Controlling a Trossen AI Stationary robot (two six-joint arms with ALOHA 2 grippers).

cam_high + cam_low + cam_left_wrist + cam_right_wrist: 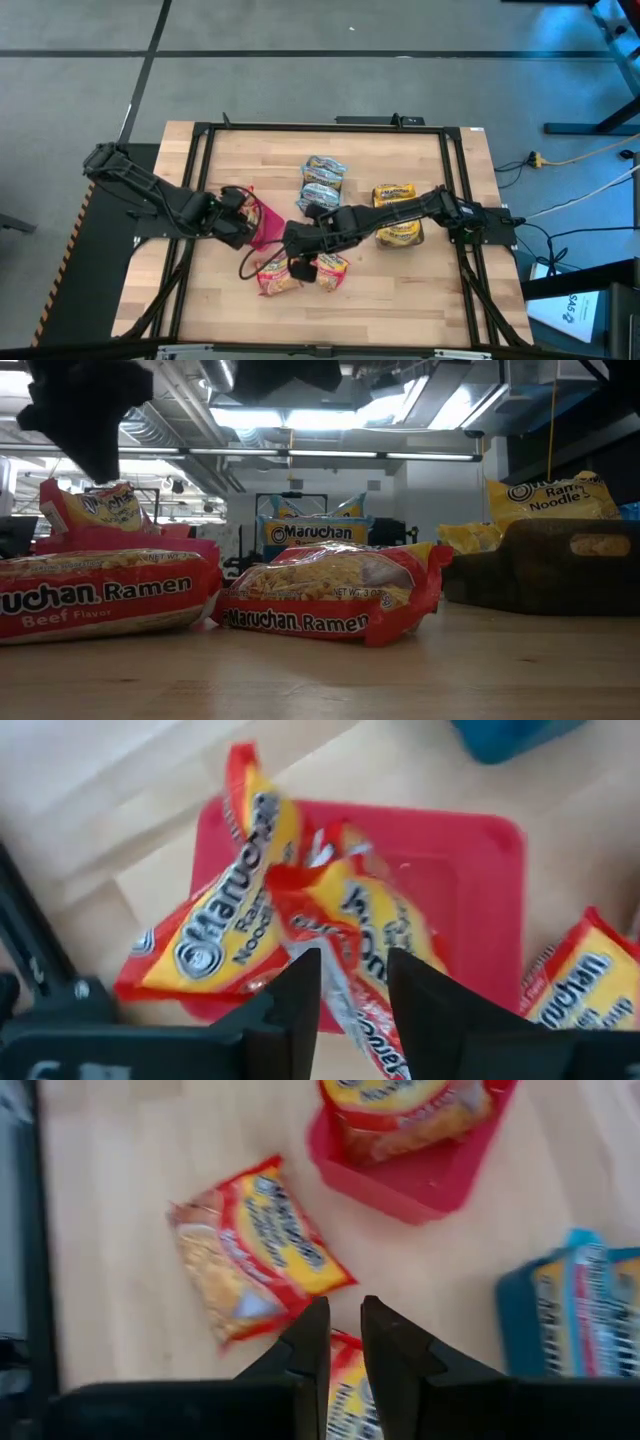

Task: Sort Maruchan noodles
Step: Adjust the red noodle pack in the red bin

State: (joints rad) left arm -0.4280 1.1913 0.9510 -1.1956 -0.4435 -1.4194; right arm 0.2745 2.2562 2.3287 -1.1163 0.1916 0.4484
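Red Maruchan packets lie in a pink bin [268, 228] [480, 890]. My left gripper [238, 215] [352, 985] hangs over that bin, part open, holding nothing. Another red packet [215, 925] leans across the bin's rim. Two red packets lie flat on the table, one [278, 278] [255, 1265] [100, 595] to the left of the other [333, 270] [330, 595]. My right gripper [300, 262] [343, 1325] hovers between them, its fingers open by a narrow gap, touching nothing. My left gripper holds its two fingers apart above one red packet, coming from above and pointing down. The packet lies tilted below the fingers in the pink bin. Whether its lower part rests on the other packet there, I cannot tell.
Blue packets sit in a teal bin [323, 183] [570, 1315] on the far side of the pink bin. Yellow packets fill a dark bin [397, 215] [550, 560] under the right arm. Bare wood lies along the near edge, inside the black frame [200, 200].
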